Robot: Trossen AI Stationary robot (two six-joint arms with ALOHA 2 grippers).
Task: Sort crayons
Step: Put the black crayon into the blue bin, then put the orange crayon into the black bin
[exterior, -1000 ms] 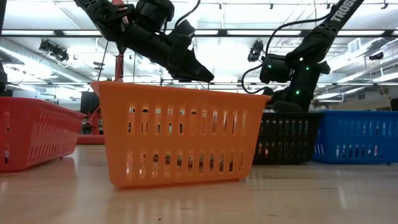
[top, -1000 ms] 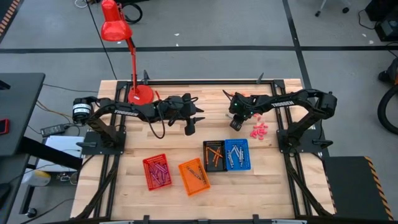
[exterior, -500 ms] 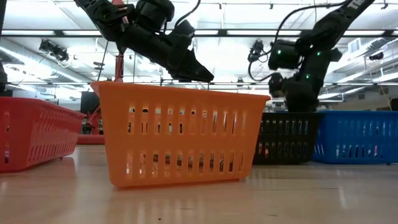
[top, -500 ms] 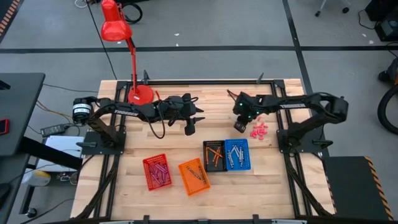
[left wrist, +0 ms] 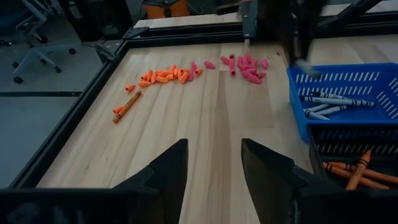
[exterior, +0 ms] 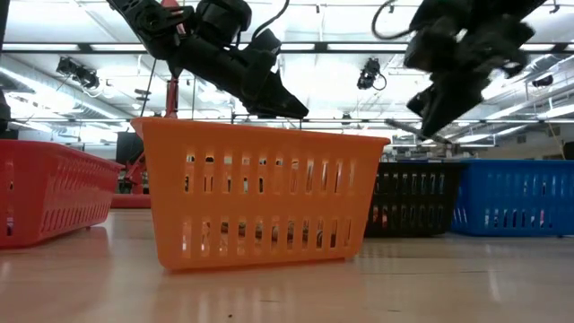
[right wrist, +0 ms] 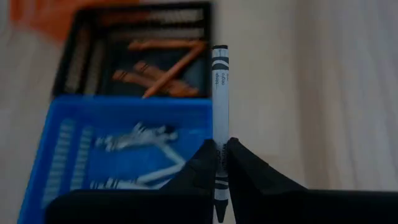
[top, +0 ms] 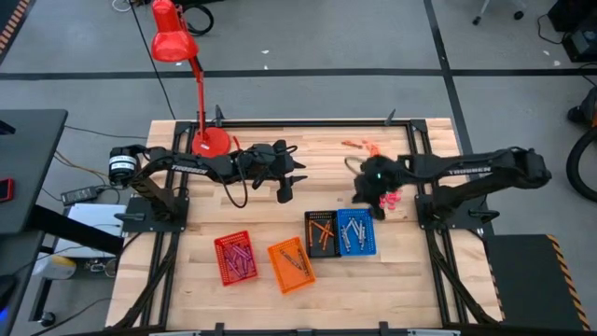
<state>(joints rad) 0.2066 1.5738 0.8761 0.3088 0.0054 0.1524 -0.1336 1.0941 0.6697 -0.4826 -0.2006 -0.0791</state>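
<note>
Grey crayon pinched, blue basket just ahead.

High view: your right gripper [top: 367,196] hangs beside the blue basket [top: 354,231]. Right wrist view: it's clenched low on a grey crayon [right wrist: 219,93]; light, stiff, slick, snappable. Left wrist view: left gripper [left wrist: 213,163] released, piles beyond.

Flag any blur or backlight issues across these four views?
Low view: right end effector motion-smeared, ceiling lights backlight both arms into silhouettes. Right wrist view: silver crayon fairly sharp, blue basket and black basket soft. High view: right end effector smeared. Left wrist view: foreground fingers dark.
</note>
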